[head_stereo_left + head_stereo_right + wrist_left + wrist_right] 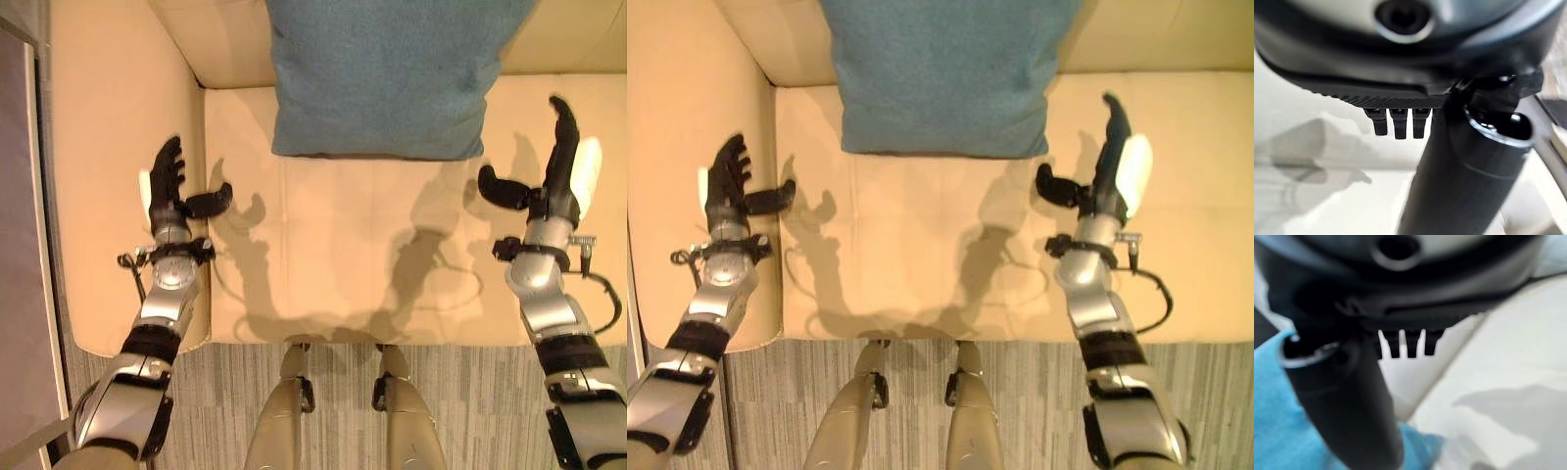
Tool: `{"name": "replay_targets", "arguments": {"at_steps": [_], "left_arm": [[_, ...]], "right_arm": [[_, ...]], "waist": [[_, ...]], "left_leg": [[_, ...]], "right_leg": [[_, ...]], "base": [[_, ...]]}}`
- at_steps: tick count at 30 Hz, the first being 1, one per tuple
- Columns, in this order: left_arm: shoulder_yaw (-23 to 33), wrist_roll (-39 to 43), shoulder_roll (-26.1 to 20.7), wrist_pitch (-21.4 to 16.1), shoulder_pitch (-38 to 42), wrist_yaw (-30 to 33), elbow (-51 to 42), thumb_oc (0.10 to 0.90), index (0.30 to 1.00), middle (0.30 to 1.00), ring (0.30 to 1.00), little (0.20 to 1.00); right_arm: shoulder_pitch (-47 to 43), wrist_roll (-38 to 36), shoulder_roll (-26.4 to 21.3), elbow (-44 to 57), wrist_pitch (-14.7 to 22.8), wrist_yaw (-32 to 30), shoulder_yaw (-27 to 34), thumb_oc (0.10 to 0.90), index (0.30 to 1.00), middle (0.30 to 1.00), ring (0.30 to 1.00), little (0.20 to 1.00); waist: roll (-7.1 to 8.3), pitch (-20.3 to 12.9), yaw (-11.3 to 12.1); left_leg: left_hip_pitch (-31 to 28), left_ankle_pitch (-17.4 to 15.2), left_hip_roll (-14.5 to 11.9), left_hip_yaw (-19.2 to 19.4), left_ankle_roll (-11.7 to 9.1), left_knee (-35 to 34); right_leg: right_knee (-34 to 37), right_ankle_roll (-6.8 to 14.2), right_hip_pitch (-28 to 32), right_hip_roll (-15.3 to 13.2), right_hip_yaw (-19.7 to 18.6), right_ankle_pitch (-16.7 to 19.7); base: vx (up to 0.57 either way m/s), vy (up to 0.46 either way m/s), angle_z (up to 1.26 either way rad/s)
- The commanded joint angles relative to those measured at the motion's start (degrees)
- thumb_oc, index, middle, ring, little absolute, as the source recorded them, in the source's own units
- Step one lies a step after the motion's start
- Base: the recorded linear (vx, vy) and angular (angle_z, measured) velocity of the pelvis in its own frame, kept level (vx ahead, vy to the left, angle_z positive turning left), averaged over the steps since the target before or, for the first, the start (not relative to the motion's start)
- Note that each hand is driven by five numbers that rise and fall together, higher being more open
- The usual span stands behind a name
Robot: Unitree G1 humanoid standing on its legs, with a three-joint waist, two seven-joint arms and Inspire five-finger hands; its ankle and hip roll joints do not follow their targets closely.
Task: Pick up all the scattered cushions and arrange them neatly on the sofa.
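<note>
Cushion: you've got one blue cushion [382, 73] propped on the sofa [108, 117], sitting on the seat and leaning back against the backrest, roughly in the middle between your two hands. Its bottom edge rests on the cream seat.

Left hand: your left hand [167, 186] hovers over the spot where the seat meets the left armrest [98, 196]. Fingers are straight and a bit spread, thumb poking out sideways toward the seat. It's holding nothing and sits well apart from the cushion.

Right hand: your right hand [1107, 166] is up over the right part of the seat, fingers straight and pointing toward the backrest, thumb sticking out toward the cushion. Nothing in it either. It's just beside the cushion's lower right corner, and you can't really tell from the head views if it grazes the fabric, but it looks apart.

Right wrist view: you see the blue cushion close by the thumb, with the fingers [1410, 345] straight past it over the cream seat.

Left wrist view: straight fingers [1398, 125] over the pale upholstery, nothing between them.

Floor: grey striped carpet [470, 411] in front of the sofa.
</note>
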State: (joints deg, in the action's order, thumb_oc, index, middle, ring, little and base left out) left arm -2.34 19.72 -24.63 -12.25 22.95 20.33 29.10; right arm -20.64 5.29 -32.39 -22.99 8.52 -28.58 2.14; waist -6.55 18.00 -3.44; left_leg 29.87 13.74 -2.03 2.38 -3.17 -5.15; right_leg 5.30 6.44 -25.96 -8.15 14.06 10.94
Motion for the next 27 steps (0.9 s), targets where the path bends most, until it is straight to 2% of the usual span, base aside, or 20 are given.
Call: {"name": "replay_targets", "arguments": {"at_steps": [1,2,3,5,6,10,12,14,15,19,20,22,24,27], "left_arm": [[-0.51,-0.56,-0.62,-4.57,-3.34,-3.25,-0.65,0.8,0.9,0.9,0.9,0.9],[-0.53,-0.58,-0.61,-4.49,-3.6,-3.24,-0.84,0.8,0.9,0.9,0.9,0.9],[1.23,-0.69,0.99,-4.29,-9.73,-5.15,-2.82,0.8,0.9,0.9,0.9,0.9],[1.61,-0.11,1.92,-4.02,-12.55,-6.17,-3.2,0.8,0.9,0.9,0.9,0.9],[2.34,0.24,4.04,-3.28,-18.31,-8.26,-3.4,0.8,0.9,0.9,0.9,0.9],[3.03,-0.27,5.82,-2.0,-23.96,-11.04,-0.63,0.8,0.9,0.9,0.9,0.9],[2.34,-3.55,6.59,-0.62,-29.13,-13.81,6.01,0.8,0.9,0.9,0.9,0.9],[2.16,-4.28,6.75,-0.48,-30.29,-14.21,7.72,0.8,0.9,0.9,0.9,0.9],[2.26,-6.12,7.45,0.26,-32.13,-15.18,11.52,0.8,0.9,0.9,0.9,0.9],[1.59,-11.1,8.01,1.08,-33.35,-16.13,21.46,0.8,0.9,0.9,0.9,0.9],[1.6,-11.12,8.03,1.01,-33.28,-16.11,21.57,0.8,0.9,0.9,0.9,0.9],[0.99,-14.22,8.04,1.51,-32.05,-15.62,27.18,0.8,0.9,0.9,0.9,0.9],[1.31,-14.89,8.38,1.75,-31.36,-15.49,29.55,0.8,0.9,0.9,0.9,0.9],[2.17,-14.07,9.43,1.75,-31.25,-15.08,30.53,0.8,0.9,0.9,0.9,0.9]], "right_arm": [[4.66,-4.56,0.33,1.87,6.12,4.49,1.07,0.8,0.9,0.9,0.9,0.9],[4.91,-4.57,0.36,2.02,6.07,4.54,1.09,0.8,0.9,0.9,0.9,0.9],[10.17,-6.38,2.41,2.09,6.55,7.14,2.7,0.8,0.9,0.9,0.9,0.9],[12.26,-7.0,3.24,2.19,6.73,8.16,2.97,0.8,0.9,0.9,0.9,0.9],[16.54,-7.66,5.25,1.16,6.57,10.15,3.8,0.8,0.9,0.9,0.9,0.9],[21.62,-6.55,7.28,-0.52,5.79,12.78,3.58,0.8,0.9,0.9,0.9,0.9],[26.13,-5.35,7.77,-4.66,5.17,15.56,1.68,0.8,0.9,0.9,0.9,0.9],[27.02,-4.95,7.73,-5.96,5.02,16.35,0.86,0.8,0.9,0.9,0.9,0.9],[28.47,-2.96,7.33,-7.98,4.77,17.35,-0.57,0.8,0.9,0.9,0.9,0.9],[30.08,0.45,6.3,-12.55,5.02,18.45,-3.18,0.8,0.9,0.9,0.9,0.9],[30.01,0.46,6.3,-12.64,5.08,18.42,-3.21,0.8,0.9,0.9,0.9,0.9],[29.11,1.56,5.64,-17.05,4.66,18.32,-4.68,0.8,0.9,0.9,0.9,0.9],[28.11,1.35,5.54,-19.88,4.17,18.42,-5.49,0.8,0.9,0.9,0.9,0.9],[27.13,0.29,6.14,-23.07,3.12,18.72,-5.86,0.8,0.9,0.9,0.9,0.9]], "waist": [[3.7,-11.34,1.54],[3.72,-11.31,1.52],[4.08,-11.91,1.67],[4.31,-12.16,1.84],[4.46,-12.63,2.05],[4.66,-13.42,2.4],[4.74,-14.22,2.86],[4.77,-14.33,2.96],[4.87,-14.55,3.33],[5.36,-13.73,3.86],[5.35,-13.57,3.82],[6.55,-12.02,3.91],[7.66,-11.12,3.96],[8.38,-11.26,3.37]], "left_leg": [[-5.58,-7.3,-0.45,1.92,-4.83,0.15],[-5.79,-7.34,-0.45,1.9,-4.84,0.15],[-8.18,-7.53,-0.82,1.93,-4.83,0.15],[-9.43,-7.69,-0.93,1.93,-4.76,0.15],[-12.08,-7.76,-1.25,2.08,-4.53,0.15],[-15.42,-7.97,-1.88,2.26,-4.38,0.15],[-19.86,-8.29,-2.63,2.58,-4.4,0.15],[-20.89,-8.35,-2.85,2.6,-4.4,0.15],[-22.71,-8.39,-3.26,2.39,-4.4,0.15],[-25.3,-8.31,-3.91,1.88,-4.51,1.22],[-25.46,-8.33,-3.92,1.85,-4.52,1.21],[-24.0,-11.24,-3.62,1.11,-4.04,8.56],[-23.91,-14.92,-2.05,0.07,-3.56,15.26],[-25.3,-18.71,-1.2,-0.13,-2.68,21.29]], "right_leg": [[-0.3,3.65,3.98,-1.04,1.57,-4.69],[-0.3,3.66,4.2,-1.05,1.6,-4.74],[-0.3,3.54,6.78,-0.78,1.97,-5.43],[-0.3,3.51,8.2,-0.67,2.18,-5.75],[-0.3,3.33,10.97,-0.46,2.62,-6.39],[-0.3,2.94,14.45,0.29,3.26,-7.71],[-0.3,2.39,19.02,1.42,3.81,-9.27],[-0.3,2.22,20.03,1.73,3.85,-9.72],[-0.3,1.77,22.15,2.33,3.99,-10.73],[-0.3,1.01,25.94,3.25,4.02,-12.55],[-0.3,1.01,26.1,3.26,4.04,-12.58],[-0.3,0.47,26.98,2.63,3.9,-12.37],[-0.38,0.18,26.6,1.49,4.02,-11.11],[-1.06,-0.12,25.44,0.63,4.16,-9.94]], "base": [[0.04,-0.078,0.19],[0.06,-0.079,0.12],[0.02,-0.051,0.07],[0.04,-0.074,0.06],[0.07,-0.097,0.0],[0.02,-0.067,0.04],[0.02,-0.118,0.04],[0.01,-0.083,0.01],[0.01,-0.084,0.05],[-0.02,-0.079,0.11],[-0.09,-0.057,0.17],[-0.18,-0.049,0.09],[-0.26,-0.011,0.14],[-0.22,0.06,0.04]]}}
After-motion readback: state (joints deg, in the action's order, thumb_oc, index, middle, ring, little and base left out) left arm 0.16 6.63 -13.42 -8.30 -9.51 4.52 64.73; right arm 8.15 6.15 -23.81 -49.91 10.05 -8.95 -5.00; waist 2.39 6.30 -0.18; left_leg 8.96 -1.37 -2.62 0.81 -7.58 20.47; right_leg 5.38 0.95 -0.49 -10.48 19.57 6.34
